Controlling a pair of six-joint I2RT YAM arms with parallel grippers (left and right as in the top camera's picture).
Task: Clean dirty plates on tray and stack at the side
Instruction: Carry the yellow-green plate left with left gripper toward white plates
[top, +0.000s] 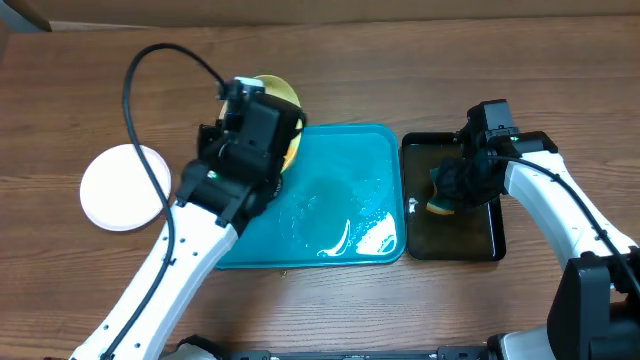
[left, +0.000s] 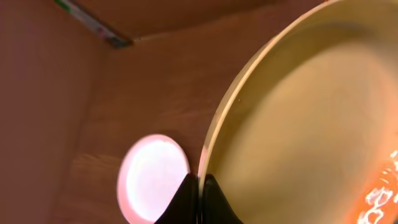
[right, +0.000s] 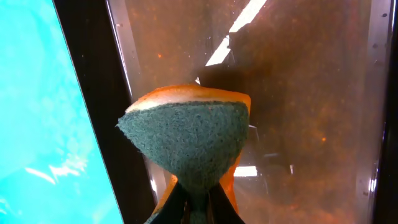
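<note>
The left pincer (left: 199, 198) is clamped shut on the rim of the lime-rimmed plate (left: 298, 124), its two dark fingertips pinching the thin edge from either side. The plate is held tilted in the air by that edge rather than lying flat, at the far left corner of the teal tray (top: 340, 170). This is probably so that its face is exposed for wiping and any runoff falls into the tray. An orange-red sauce smear (left: 380, 193) shows on the part of its face nearest the wrist camera, so I judge this plate not yet clean. The tray bed below is bare of plates and gleams with wet patches. Well apart to the left, a white plate (top: 125, 187) lies flat on the table (top: 330, 310), which looks like the stacking spot. Whether a second plate lies beneath it cannot be told from above. On the other side, the right pincer (right: 198, 208) is closed on a sponge (right: 186, 137), squeezing its lower end so the green scouring face bulges forward over the orange body. It hangs over the black tray (top: 470, 235), which holds murky brown water and sits just beside the teal tray's right edge. That position suits wetting or rinsing the sponge before it goes to the plate.
</note>
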